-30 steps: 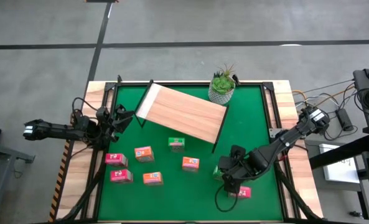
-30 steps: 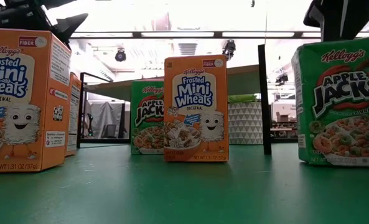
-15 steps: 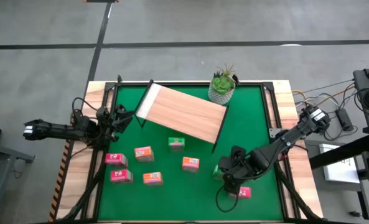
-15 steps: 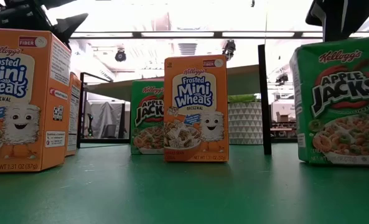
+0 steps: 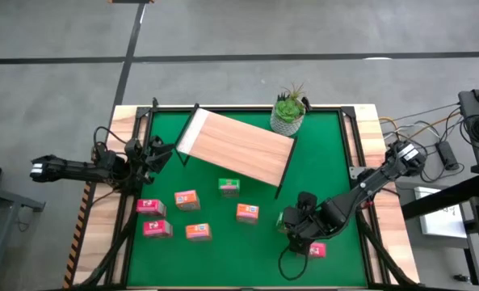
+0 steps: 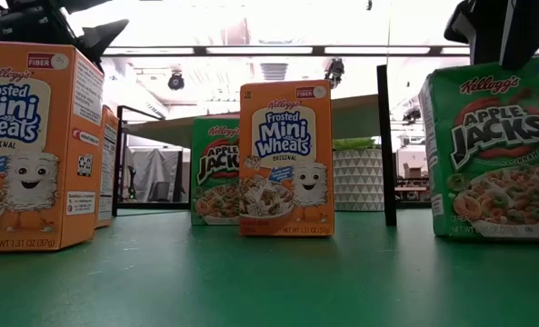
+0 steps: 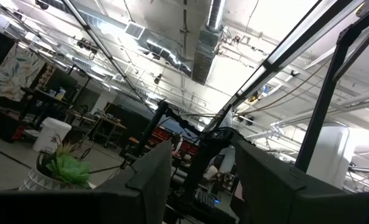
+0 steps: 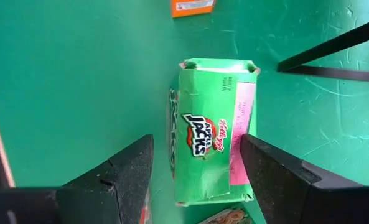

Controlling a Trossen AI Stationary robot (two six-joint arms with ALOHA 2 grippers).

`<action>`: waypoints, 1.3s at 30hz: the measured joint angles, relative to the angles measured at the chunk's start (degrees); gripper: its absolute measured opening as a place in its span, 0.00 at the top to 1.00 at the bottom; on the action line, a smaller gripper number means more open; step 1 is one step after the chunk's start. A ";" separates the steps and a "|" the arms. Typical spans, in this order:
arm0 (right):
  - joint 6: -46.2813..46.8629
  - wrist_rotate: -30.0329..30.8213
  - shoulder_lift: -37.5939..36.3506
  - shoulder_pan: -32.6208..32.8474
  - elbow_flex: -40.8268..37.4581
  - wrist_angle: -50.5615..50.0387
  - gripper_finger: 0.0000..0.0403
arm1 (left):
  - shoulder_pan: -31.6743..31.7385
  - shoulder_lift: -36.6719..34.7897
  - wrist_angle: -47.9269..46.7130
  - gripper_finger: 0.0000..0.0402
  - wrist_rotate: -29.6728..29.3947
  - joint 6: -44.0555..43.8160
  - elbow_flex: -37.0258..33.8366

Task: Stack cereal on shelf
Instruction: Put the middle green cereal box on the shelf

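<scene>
Several small cereal boxes stand on the green mat. My right gripper (image 5: 292,222) is open, pointing down over a green Apple Jacks box (image 8: 212,130), its fingers on either side of the box's top. That box also shows in the low view (image 6: 492,150), leaning a little. The light-wood shelf (image 5: 235,145) stands on its thin black frame at the far middle. My left gripper (image 5: 154,153) is open and empty at the table's left edge, beside the shelf's left end. My right gripper comes at the green box from above, pointing down, fingers spread across its top. One finger (image 8: 265,168) lies against the box's pink-labelled edge (image 8: 245,127). The other finger (image 8: 131,168) stands a little off the opposite side. The box rests on the mat, tilted.
A pink box (image 5: 316,250) lies just near of my right gripper. Orange boxes (image 5: 247,212) (image 5: 197,232), a green one (image 5: 228,187) and pink ones (image 5: 150,207) stand mid-mat. A potted plant (image 5: 287,113) stands at the far edge by the shelf.
The green box under my right gripper has tipped slightly, its top leaning toward the table's left while its base stays on the mat. My right gripper has shifted a little toward the table's left over it.
</scene>
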 joint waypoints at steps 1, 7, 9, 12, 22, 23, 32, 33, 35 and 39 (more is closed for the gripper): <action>0.02 0.02 0.17 0.02 0.00 -0.02 0.43 | 0.00 0.00 0.00 0.60 0.00 0.00 0.00; 0.50 -0.05 0.24 0.06 0.00 0.06 0.48 | 0.01 0.00 0.22 0.60 0.00 0.00 0.00; 0.53 -0.12 0.13 0.04 0.00 0.05 0.51 | 0.01 0.00 0.22 0.60 0.00 0.00 0.00; 1.12 -0.32 -0.37 0.04 0.00 0.09 0.53 | 0.00 0.00 0.22 0.60 0.00 0.00 0.00; 2.05 1.15 -2.74 0.02 0.00 -0.37 0.45 | 0.02 0.00 0.19 0.60 0.00 0.00 0.00; 1.74 1.79 -2.81 0.02 0.00 -0.50 0.44 | 0.00 0.00 0.17 0.60 0.00 0.00 0.00; 0.02 4.05 -2.62 0.04 -0.02 -0.42 0.38 | 0.00 0.00 0.15 0.60 0.00 0.00 0.00; 0.13 4.04 -2.62 0.06 -0.02 -0.10 0.38 | 0.00 0.00 0.15 0.60 0.00 0.00 0.00; 0.41 3.98 -2.62 0.15 -0.02 -0.03 0.38 | 0.01 0.00 0.13 0.60 0.00 0.00 0.00; 0.48 3.67 -2.62 0.17 -0.18 0.09 0.38 | 0.01 0.00 0.04 0.60 0.00 0.00 0.00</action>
